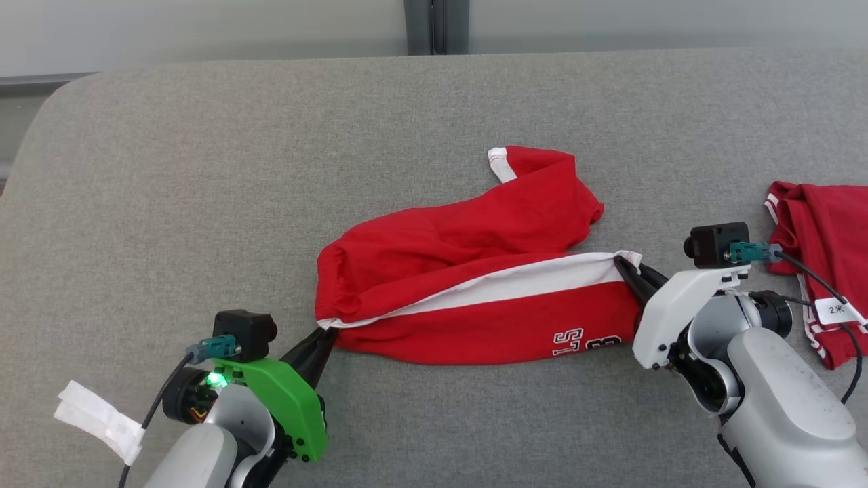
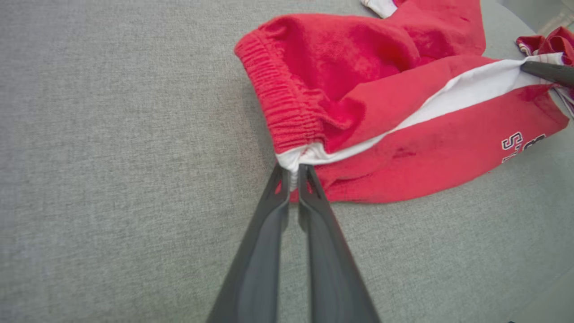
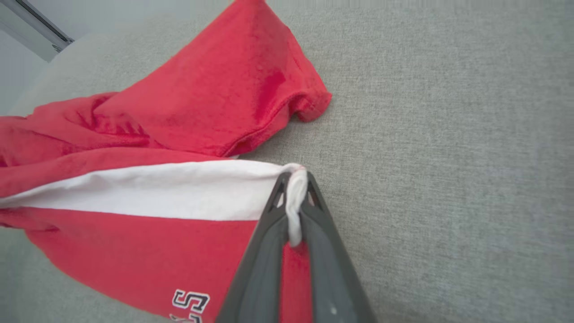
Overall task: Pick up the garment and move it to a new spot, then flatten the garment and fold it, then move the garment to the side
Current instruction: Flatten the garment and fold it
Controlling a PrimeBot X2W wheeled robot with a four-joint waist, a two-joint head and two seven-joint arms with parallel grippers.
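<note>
**Red-and-white fabric shorts (image 1: pixel 441 251) pinched at both ends**

On the grey woven-fabric surface (image 1: pixel 203 169), the left gripper (image 1: pixel 329 332) reaches in from the lower left. Its two dark fingers (image 2: pixel 269 211) are pressed together on the corner of the white stripe beside the elastic waistband. The shorts lie crumpled mid-surface, with the stripe running across to the right gripper (image 1: pixel 620 261), whose fingers (image 3: pixel 264 233) are clamped on the stripe's hem end. Further right, near the edge, a second red garment with white trim (image 1: pixel 827 230) lies apart from the shorts.
</note>
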